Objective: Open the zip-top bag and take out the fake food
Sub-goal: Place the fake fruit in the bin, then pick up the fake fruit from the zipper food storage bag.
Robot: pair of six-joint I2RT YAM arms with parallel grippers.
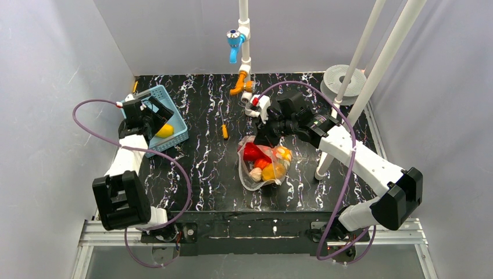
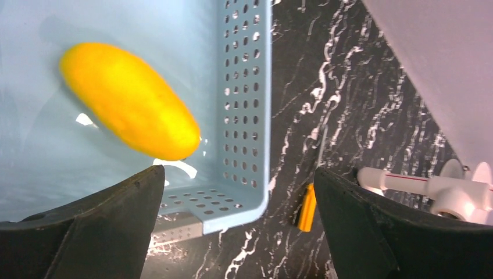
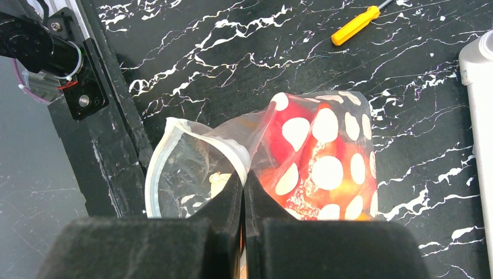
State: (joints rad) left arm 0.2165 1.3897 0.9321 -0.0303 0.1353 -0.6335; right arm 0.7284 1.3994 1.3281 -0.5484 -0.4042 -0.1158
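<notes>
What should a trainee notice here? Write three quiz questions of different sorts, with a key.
1. True or false: the left gripper holds the yellow oblong fruit.
2. What does the right gripper pinch? A the polka-dot zip-top bag; B the orange-handled screwdriver; C the white pipe.
3. Fill in: the yellow oblong fruit lies in the light blue perforated ____.
Key: 1 false, its jaws stand open; 2 A; 3 basket.

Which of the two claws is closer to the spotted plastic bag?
Right. The right gripper is shut on the rim of the zip-top bag; the left gripper hangs open over the blue basket, well away.
</notes>
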